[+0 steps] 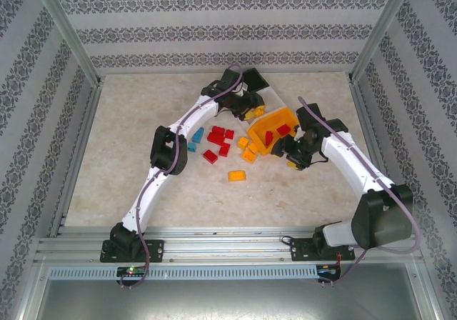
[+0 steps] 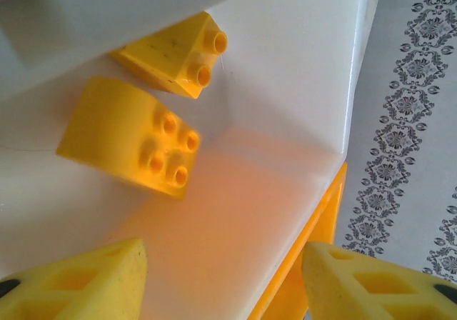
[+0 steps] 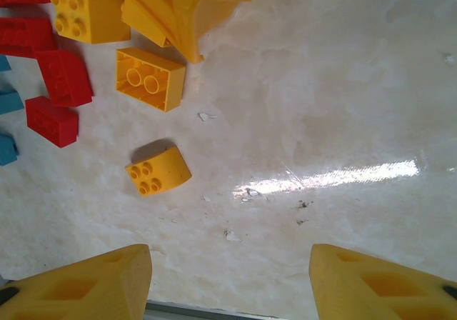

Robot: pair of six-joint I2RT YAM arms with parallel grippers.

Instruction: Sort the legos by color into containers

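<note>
The right claw [image 3: 228, 284] hangs just at the near side of the orange bin [image 1: 278, 118], its two yellow fingers spread wide with nothing between them and bare bench [image 3: 328, 106] underneath. To the near left of the orange bin, a lone yellow brick [image 1: 236, 176] lies apart from the others. Closer against the bin's left side sits a small cluster of yellow bricks [image 1: 249, 152], one of them turned studs-down in the right wrist view. Further left of the bin are the red bricks [image 1: 218, 138], lying loosely together, and beyond those, farthest from the bin on that side, a few blue bricks [image 1: 194, 141]. Inside the orange bin itself lie two red pieces [image 1: 283, 129]. Joined to the bin's far side is the white bin [image 2: 285, 63], where two yellow studded bricks [image 2: 128, 145] rest on its floor near a corner. The left claw [image 2: 225, 284] hovers over this white bin, also wide open and empty. The black bin [image 1: 255, 79] lies farthest from the orange bin, partly hidden by the left arm.
</note>
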